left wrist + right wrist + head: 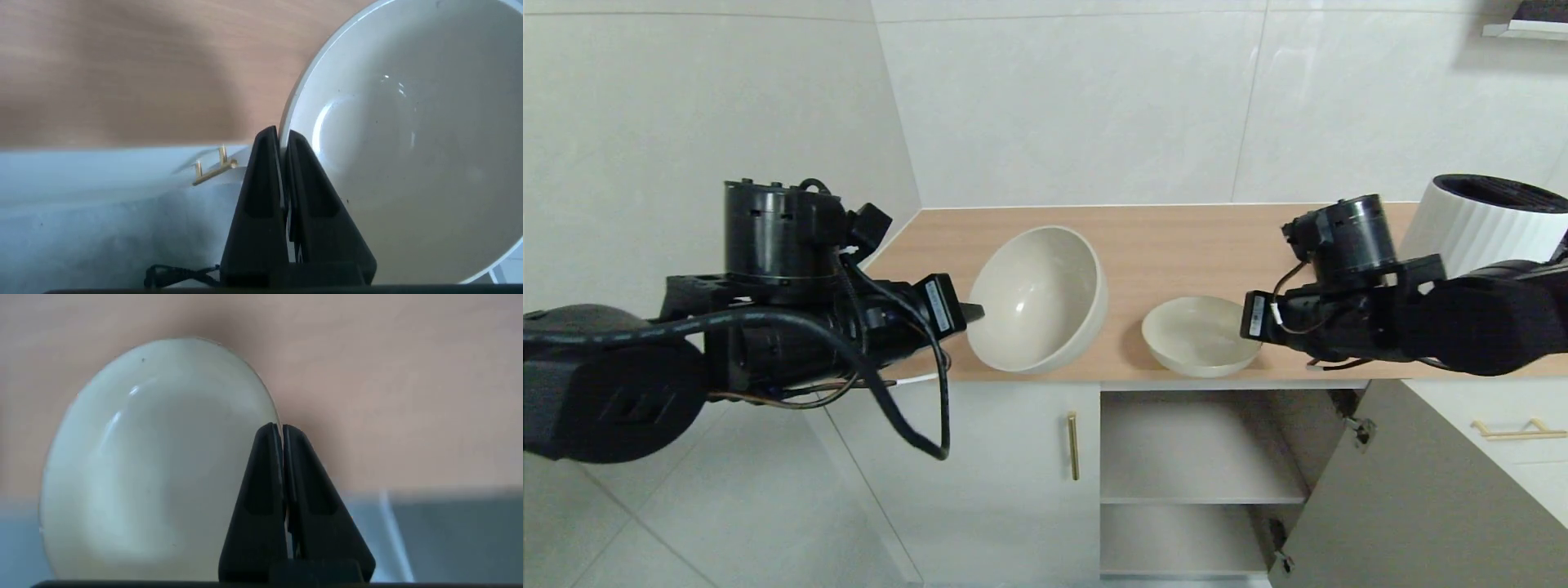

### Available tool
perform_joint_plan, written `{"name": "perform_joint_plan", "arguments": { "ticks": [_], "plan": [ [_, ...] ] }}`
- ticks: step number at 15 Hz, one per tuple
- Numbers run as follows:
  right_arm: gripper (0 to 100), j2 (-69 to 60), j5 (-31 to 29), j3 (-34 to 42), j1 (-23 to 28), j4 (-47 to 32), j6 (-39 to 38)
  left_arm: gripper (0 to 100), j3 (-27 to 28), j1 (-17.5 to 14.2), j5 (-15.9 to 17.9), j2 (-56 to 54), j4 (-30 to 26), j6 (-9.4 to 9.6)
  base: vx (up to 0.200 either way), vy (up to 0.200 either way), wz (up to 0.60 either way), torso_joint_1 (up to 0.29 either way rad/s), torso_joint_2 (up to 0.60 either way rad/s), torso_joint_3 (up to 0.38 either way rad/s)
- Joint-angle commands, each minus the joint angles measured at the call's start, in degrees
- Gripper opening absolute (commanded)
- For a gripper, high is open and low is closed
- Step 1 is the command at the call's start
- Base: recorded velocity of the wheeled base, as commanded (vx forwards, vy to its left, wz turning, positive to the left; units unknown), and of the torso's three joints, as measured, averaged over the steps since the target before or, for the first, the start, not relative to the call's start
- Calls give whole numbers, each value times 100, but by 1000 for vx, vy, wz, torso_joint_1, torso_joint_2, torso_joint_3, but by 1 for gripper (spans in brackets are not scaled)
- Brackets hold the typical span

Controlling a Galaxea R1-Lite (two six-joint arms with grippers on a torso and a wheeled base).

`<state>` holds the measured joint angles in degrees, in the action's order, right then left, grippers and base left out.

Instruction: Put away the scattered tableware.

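A large cream bowl point(1037, 298) is held tipped in the air over the wooden counter point(1176, 237), its opening facing forward. My left gripper point(974, 311) is shut on its left rim; in the left wrist view the gripper point(283, 140) pinches the rim of the large bowl point(409, 139). To its right a small shallow cream bowl point(1199, 335) is being lifted near the counter's front edge. My right gripper point(1252, 320) is at its right rim, and in the right wrist view the gripper point(283, 433) is shut on the edge of the small bowl point(155, 457).
A white ribbed container point(1486, 216) stands at the counter's back right. Below the counter a cabinet point(1192, 449) is open, showing bare shelves, with its door point(1405, 490) swung out to the right. A gold handle point(1072, 445) marks the shut door on the left.
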<state>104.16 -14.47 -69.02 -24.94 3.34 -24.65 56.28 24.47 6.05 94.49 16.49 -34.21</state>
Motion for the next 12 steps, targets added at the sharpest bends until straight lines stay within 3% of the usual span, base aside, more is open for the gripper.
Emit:
{"name": "perform_joint_plan", "arguments": {
  "ticks": [1,4,6,11,12],
  "plan": [
    [0,-1231,507,460,-2,-554,39,0,-460,-21,28,-633,38,63,0,0,0,0,0,0],
    [0,-2066,841,759,-37,-1362,39,0,-1032,-21,178,-1082,38,151,0,0,0,0,0,0],
    [0,-2277,1192,1075,-37,-1345,48,0,-1322,-12,213,-1249,38,151,0,0,0,0,0,0],
    [0,-2541,1166,1708,-37,-1318,356,0,-1832,-3,265,-1170,311,160,0,0,0,0,0,0],
    [0,-2523,1175,1743,-37,-1318,400,0,-1867,-3,265,-1170,381,160,-200,0,0,2,2,2]
  ]
}}
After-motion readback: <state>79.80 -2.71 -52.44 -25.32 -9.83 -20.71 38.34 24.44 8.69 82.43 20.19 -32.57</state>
